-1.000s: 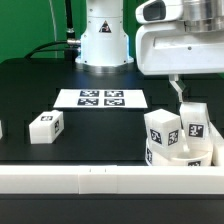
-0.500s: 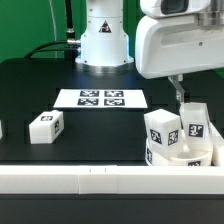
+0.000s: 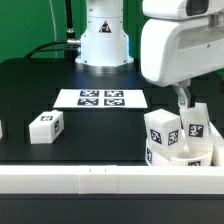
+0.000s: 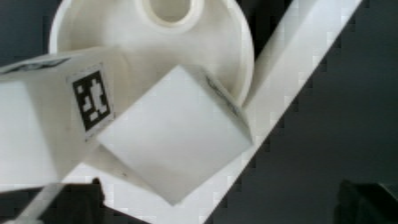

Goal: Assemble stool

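Note:
The round white seat (image 3: 192, 158) lies at the front on the exterior view's right, against the rail. Two white tagged legs (image 3: 162, 130) (image 3: 196, 120) stand on it. In the wrist view the seat (image 4: 169, 45) shows a round hole, and both legs (image 4: 63, 100) (image 4: 178, 135) fill the middle. My gripper (image 3: 182, 97) hangs just above and behind these legs, apart from them. In the wrist view the gripper (image 4: 217, 205) is open and empty, with a dark finger at either side. A loose leg (image 3: 45, 127) lies on the exterior view's left.
The marker board (image 3: 102, 98) lies flat in front of the robot base (image 3: 103, 40). The long white rail (image 3: 100, 180) runs along the table's front edge and shows in the wrist view (image 4: 294, 70) beside the seat. Another white part (image 3: 2, 130) peeks in at the left edge.
The gripper has turned a good way but hardly moved, staying at the same height above the legs on the seat. The parts have not moved.

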